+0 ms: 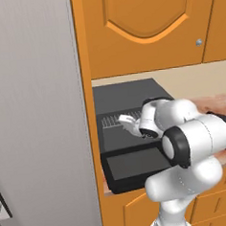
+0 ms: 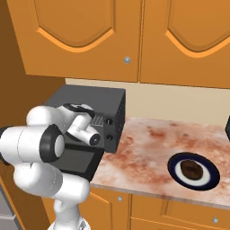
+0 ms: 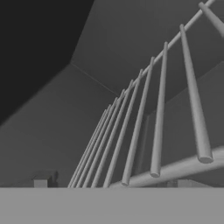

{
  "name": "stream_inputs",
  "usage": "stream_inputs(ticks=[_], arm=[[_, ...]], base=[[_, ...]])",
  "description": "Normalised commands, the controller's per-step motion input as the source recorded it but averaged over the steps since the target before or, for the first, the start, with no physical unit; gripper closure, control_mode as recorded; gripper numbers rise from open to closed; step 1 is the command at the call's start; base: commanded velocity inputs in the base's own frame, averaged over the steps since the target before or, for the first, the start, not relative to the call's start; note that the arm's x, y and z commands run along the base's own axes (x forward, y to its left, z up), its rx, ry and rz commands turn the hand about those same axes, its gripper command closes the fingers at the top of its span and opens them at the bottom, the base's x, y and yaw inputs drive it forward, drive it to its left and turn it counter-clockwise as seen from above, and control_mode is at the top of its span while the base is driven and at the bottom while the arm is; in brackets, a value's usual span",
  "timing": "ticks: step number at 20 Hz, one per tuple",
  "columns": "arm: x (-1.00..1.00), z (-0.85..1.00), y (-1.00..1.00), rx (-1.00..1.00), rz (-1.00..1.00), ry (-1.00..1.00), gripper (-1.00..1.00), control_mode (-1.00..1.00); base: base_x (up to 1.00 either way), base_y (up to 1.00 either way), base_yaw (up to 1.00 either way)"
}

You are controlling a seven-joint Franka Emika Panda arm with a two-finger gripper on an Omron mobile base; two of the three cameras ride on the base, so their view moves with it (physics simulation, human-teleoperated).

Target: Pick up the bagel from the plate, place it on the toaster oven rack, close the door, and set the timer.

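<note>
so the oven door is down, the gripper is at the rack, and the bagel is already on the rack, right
Not quite: the bagel is on the plate on the counter, as the right base view shows. The rest holds: the door is down and the gripper is at the rack.

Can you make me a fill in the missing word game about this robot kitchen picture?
1. The bagel still sits on the ____.
2. The toaster oven's door is ____.
3. The gripper is at the oven's wire ____.
4. The cabinets above the counter are colored ____.

Missing words: plate; open; rack; orange
</note>
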Motion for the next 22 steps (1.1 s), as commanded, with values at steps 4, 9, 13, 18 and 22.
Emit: stream_inputs(ticks=[4,9,13,18,22], arm=[[0.36,-0.22,0.01,0.01,0.0,0.0,-1.0,-1.0],[0.16,-0.12,0.04,0.01,0.0,0.0,1.0,-1.0],[-0.01,-0.02,0.0,0.0,0.0,0.02,1.0,-1.0],[-0.34,0.0,0.0,0.0,0.0,0.09,1.0,-1.0],[-0.69,0.0,0.0,0.0,0.0,0.1,1.0,-1.0]], base=[[0.0,0.0,0.0],[0.0,0.0,0.0],[0.0,0.0,0.0],[0.0,0.0,0.0],[0.0,0.0,0.0]])
